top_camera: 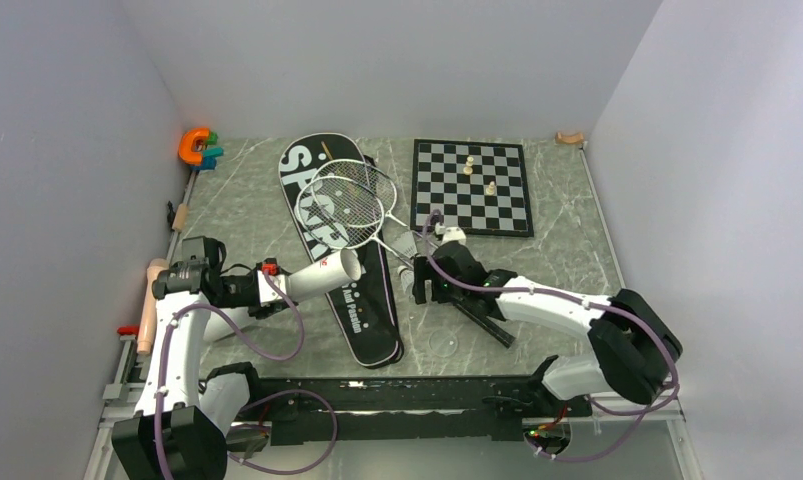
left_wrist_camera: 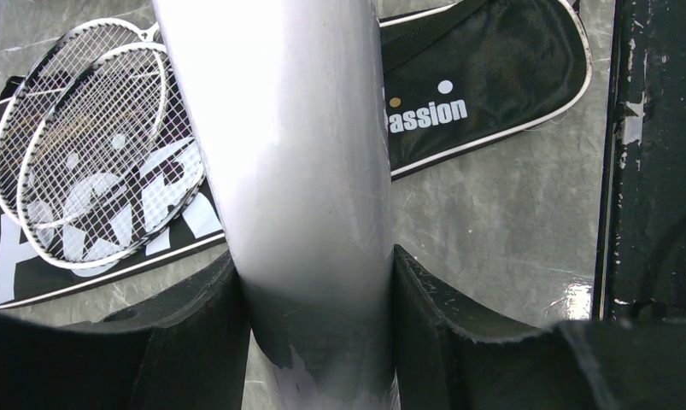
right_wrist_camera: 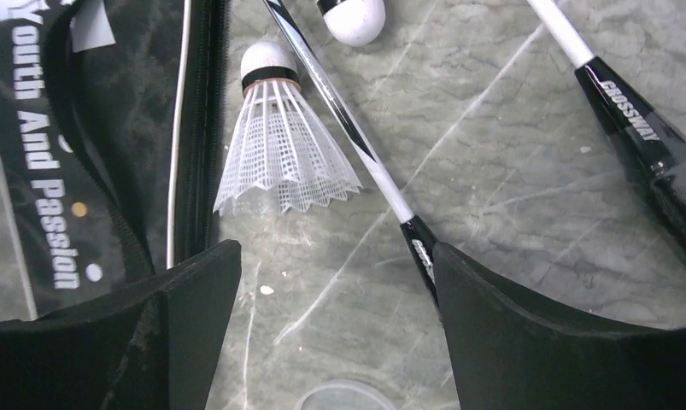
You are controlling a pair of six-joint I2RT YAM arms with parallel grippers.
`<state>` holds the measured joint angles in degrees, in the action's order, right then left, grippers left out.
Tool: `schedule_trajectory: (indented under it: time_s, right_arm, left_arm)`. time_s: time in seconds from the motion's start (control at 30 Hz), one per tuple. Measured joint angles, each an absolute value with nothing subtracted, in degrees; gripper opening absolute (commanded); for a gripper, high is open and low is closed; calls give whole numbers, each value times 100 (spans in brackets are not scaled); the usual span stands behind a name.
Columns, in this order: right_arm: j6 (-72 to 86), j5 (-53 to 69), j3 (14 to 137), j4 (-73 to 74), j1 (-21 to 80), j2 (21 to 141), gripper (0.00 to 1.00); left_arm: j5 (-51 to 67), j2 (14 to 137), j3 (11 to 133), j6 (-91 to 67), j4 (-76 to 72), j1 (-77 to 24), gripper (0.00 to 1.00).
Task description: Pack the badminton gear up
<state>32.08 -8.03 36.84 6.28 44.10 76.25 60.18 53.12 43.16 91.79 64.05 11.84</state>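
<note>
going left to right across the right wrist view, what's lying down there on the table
racket bag → shuttlecock → thin racket shaft → other racket's black handle. The second shuttlecock's cork at the top edge sits over the shaft's span, so it is left out.

Both arms same build.
- left arm, right arm: white shell links between bulky black joint housings.
- Thin purple cable runs loose along each arm, in loops from base to wrist.
- Small red part at the left wrist.
- left fingers, right fingers: matte black, thick, wedge-shaped, with curved inner faces. Left edges look slightly ragged.
</note>
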Motion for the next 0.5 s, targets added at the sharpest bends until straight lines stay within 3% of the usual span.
schedule_trajectory:
  time_s: [0.23, 0.5]
  right_arm:
    - [2746, -1870, 4270, 585, 5162, 8396, 81]
    - [2449, -2486, 4442, 340, 5341, 8722, 75]
  left_arm:
    - [6018, 5310, 4316, 9091, 6364, 1184, 41]
    - [6018, 5301, 4316, 8969, 6329, 1186, 41]
